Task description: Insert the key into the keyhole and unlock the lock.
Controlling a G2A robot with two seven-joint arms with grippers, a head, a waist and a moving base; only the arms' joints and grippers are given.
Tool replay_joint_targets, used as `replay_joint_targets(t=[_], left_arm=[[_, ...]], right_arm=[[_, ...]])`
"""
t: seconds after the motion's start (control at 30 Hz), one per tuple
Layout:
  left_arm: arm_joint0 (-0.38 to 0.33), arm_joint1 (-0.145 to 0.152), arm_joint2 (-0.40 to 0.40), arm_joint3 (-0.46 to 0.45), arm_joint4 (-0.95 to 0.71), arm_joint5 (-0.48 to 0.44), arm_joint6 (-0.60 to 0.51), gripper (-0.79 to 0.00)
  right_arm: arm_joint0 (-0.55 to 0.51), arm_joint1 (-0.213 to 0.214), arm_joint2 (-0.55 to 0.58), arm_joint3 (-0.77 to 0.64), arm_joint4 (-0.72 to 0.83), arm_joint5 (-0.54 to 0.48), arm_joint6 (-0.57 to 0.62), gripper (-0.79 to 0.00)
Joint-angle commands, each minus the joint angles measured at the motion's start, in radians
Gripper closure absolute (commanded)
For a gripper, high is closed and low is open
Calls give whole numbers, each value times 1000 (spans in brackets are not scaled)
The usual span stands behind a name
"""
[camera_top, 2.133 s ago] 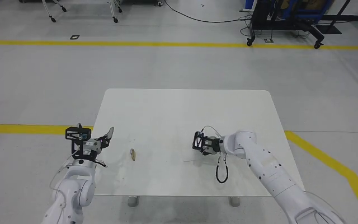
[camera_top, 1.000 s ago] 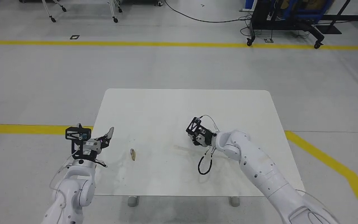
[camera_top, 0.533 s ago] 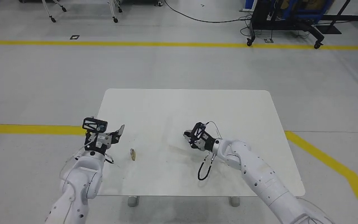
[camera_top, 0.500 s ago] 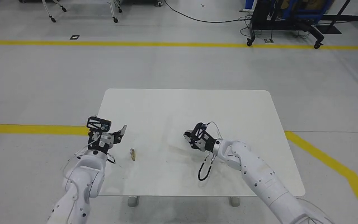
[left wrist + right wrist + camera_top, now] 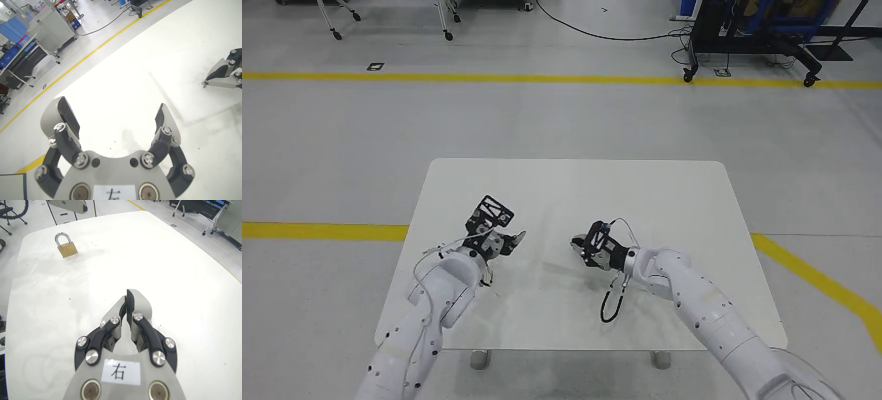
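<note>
Swung inward now, our left gripper (image 5: 113, 106) hangs spread near the padlock (image 5: 67, 249). We've got the right gripper (image 5: 126, 294) pinched on what looks like the key (image 5: 204, 83), well apart from the padlock, so nothing is inserted yet.

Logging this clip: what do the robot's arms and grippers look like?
The left arm and right arm have white shells. The left gripper and right gripper each have a grey metal plate, black linkages, silver screws, grey fingers with black ribbed pads, and a white label. A black cable hangs at the right wrist.
</note>
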Motion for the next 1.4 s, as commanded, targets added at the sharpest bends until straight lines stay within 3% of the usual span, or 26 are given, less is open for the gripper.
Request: replay_joint_targets(t=[0.0,0.37,0.77,1.13,1.37], left_arm=[[-33,-7,51,20,23,-20,-18,-785],[-164,-52,242,174,106,-12,-68,-785],[-226,-97,347,344,146,75,-57,-785],[-268,-117,321,383,106,117,-48,-785],[-250,-103,217,256,82,139,-29,-785]], right_arm=[[-4,2,5,0,-1,-12,-9,0],[-9,10,27,36,2,-48,-62,0],[15,8,37,119,66,-125,-103,0],[21,3,101,203,312,-188,-123,0],[-8,20,166,184,512,-319,-42,0]])
